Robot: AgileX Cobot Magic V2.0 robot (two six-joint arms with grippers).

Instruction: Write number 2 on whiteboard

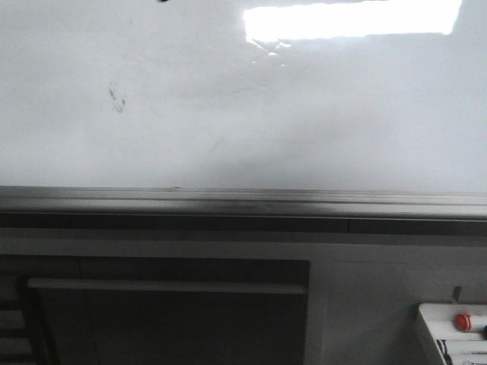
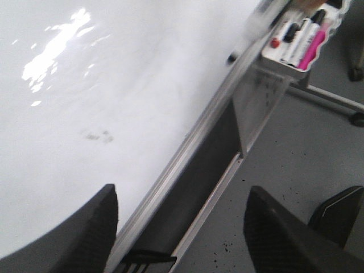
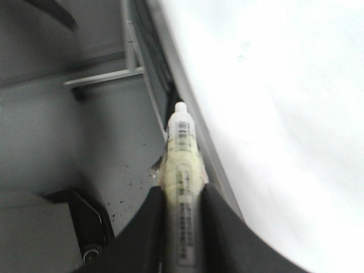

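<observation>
Since no stroke shows yet: the whiteboard (image 1: 228, 114) carries only a faint speck smudge (image 1: 116, 97) at upper left and a light glare (image 1: 350, 19) at upper right.
Progress: the number 2 is not written; all of the writing remains.
Right gripper (image 3: 182, 199): clamped on a marker (image 3: 182, 153), its tip near the grey bottom rail (image 1: 243, 204).
Left gripper (image 2: 179, 216): fingers apart, empty.
Hidden: neither arm appears in the front view; whether the marker's cap is off is unclear; a white tray (image 1: 456, 334) is cut off at lower right.
</observation>
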